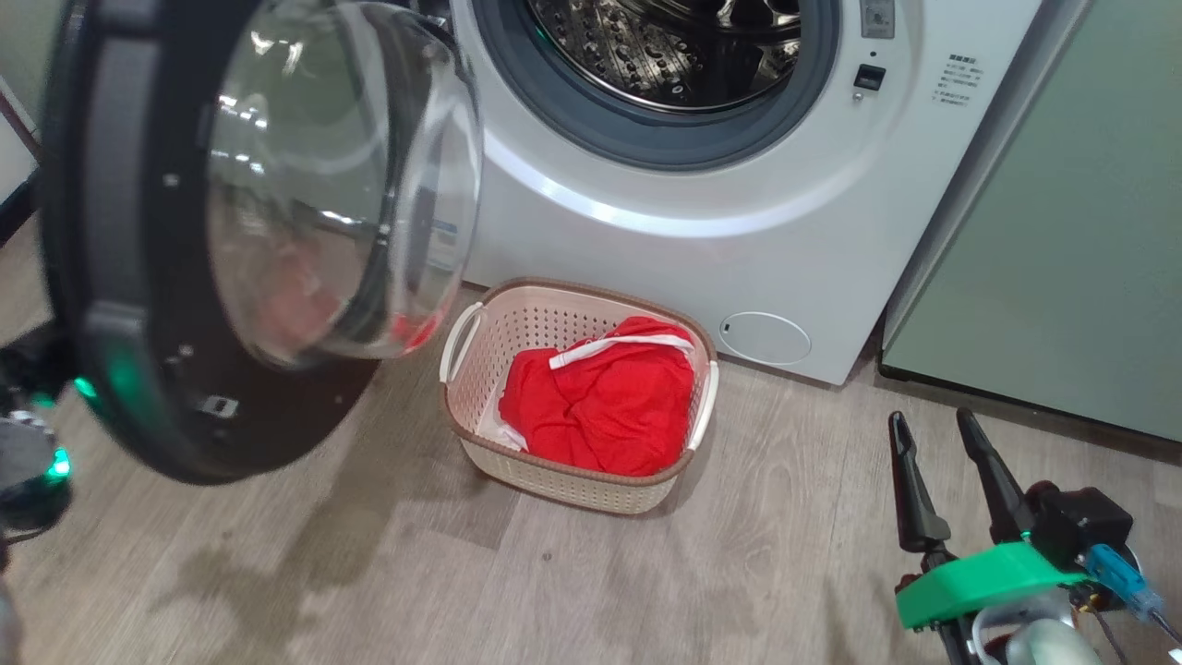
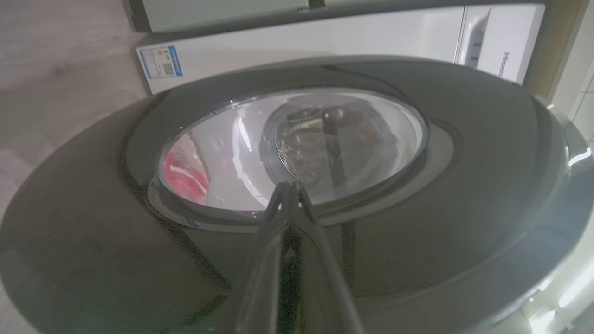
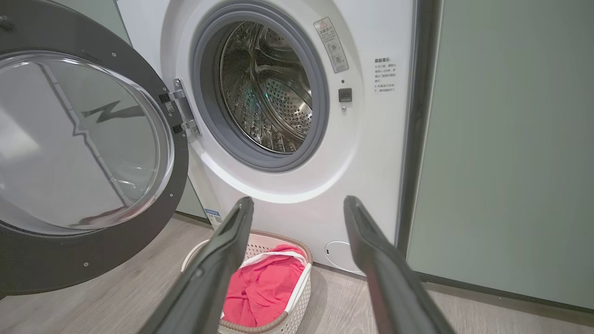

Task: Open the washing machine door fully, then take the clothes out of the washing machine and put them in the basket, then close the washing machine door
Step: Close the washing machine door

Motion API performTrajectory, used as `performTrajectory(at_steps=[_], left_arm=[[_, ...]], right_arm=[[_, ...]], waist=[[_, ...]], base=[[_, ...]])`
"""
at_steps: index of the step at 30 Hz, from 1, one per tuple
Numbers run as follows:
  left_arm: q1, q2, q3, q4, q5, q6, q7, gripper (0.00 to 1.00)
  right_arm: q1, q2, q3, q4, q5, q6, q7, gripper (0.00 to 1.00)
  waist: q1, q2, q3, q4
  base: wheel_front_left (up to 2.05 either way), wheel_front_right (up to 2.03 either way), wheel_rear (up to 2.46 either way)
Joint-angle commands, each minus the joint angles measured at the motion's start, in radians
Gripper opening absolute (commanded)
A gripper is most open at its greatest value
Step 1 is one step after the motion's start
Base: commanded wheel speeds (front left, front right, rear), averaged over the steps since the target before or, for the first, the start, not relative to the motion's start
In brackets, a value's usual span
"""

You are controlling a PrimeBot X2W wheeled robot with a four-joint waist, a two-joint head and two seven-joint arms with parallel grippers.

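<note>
At the washing machine door (image 2: 464, 195), left jaws pressed together; right jaws spread, empty; clothes (image 1: 600, 406) in basket (image 1: 517, 323)

Basket (image 1: 563, 480) on floor (image 1: 462, 573), just before washing machine (image 1: 739, 268), below drum opening. Clothes (image 1: 605, 406) lie in basket. Washing machine door (image 1: 120, 277) hangs open left of basket. Cabinet (image 1: 1062, 259) stands right of machine.

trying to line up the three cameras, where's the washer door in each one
Head view: door, open, at the upper left.
Left wrist view: door close up across the middle, behind the shut left gripper.
Right wrist view: door open at the left edge.
Shared landmark: the steel drum, seen through the door glass in the left wrist view.
</note>
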Motion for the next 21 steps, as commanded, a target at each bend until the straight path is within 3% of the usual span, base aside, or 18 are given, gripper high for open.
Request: performTrajectory(at_steps=[1,5,6,11,17,21], left_arm=[[-0.020,0.025,0.006,-0.057,-0.016,-0.010,0.038,0.00],[0.005,-0.038,-0.024,-0.141,-0.044,-0.011,0.142,0.00],[0.026,-0.079,-0.038,-0.195,-0.058,0.000,0.181,0.00],[0.092,-0.175,-0.082,-0.351,-0.073,0.048,0.252,0.00],[0.146,-0.271,-0.135,-0.501,-0.045,0.082,0.228,0.00],[0.150,-0.291,-0.148,-0.523,-0.027,0.086,0.185,0.00]], right_arm=[[-0.021,-0.007,0.018,-0.028,-0.007,-0.001,-0.006,1.00],[-0.018,-0.005,0.013,-0.031,-0.005,-0.001,-0.006,1.00],[-0.013,-0.005,0.009,-0.033,-0.005,-0.001,-0.006,1.00],[-0.009,-0.004,0.005,-0.034,-0.006,-0.001,-0.006,1.00],[-0.020,-0.004,0.006,-0.034,-0.007,-0.001,-0.006,1.00],[-0.032,-0.002,0.014,-0.036,-0.006,-0.001,-0.006,1.00]], waist=[[0.0000,0.0000,-0.003,0.000],[0.0000,0.0000,-0.008,-0.002],[0.0000,0.0000,-0.010,-0.002],[0.0000,0.0000,-0.008,-0.014],[0.0000,0.0000,-0.001,-0.056],[0.0000,0.0000,0.003,-0.098]], base=[[0.00,0.00,0.00],[0.00,0.00,0.00],[0.00,0.00,0.00],[0.00,0.00,0.00],[0.00,0.00,0.00],[0.00,0.00,0.00]])
